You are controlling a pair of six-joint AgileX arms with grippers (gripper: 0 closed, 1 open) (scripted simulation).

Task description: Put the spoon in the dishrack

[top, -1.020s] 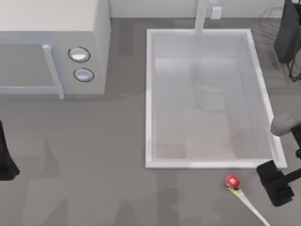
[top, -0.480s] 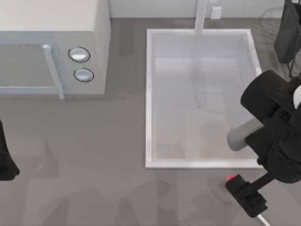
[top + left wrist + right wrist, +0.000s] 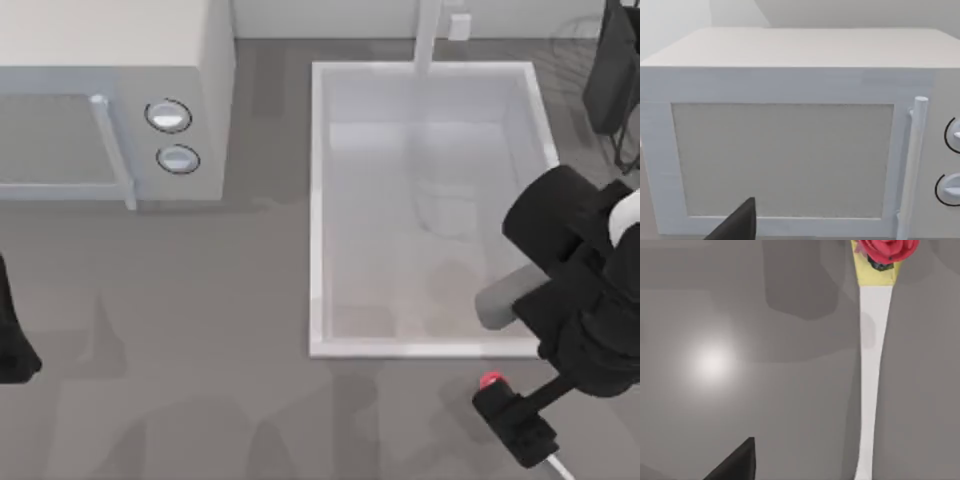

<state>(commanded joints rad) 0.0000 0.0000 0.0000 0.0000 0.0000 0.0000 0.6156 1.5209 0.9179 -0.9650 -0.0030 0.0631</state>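
Note:
The spoon lies flat on the grey counter in front of the sink's near right corner. Its red knob point(image 3: 491, 381) shows beside my right gripper, and the white handle point(image 3: 560, 468) pokes out at the bottom edge. My right gripper point(image 3: 515, 428) hovers directly over the handle and covers its middle. In the right wrist view the white handle point(image 3: 871, 365) runs up to the yellow collar and red knob point(image 3: 886, 249), still resting on the counter. Thin grey wires of the dishrack point(image 3: 574, 28) show at the far right. My left arm point(image 3: 10, 335) stays parked at the left edge.
The big white sink point(image 3: 318, 210) fills the middle right, with a faucet post point(image 3: 428, 35) at its back rim. A white microwave point(image 3: 110, 100) stands at the back left, and its door point(image 3: 785, 160) faces the left wrist camera. Open grey counter spans the front.
My right arm swung in from the right edge across the sink's near right corner. Its gripper moved left onto the spoon handle, then edged slightly further left. The spoon has not moved.

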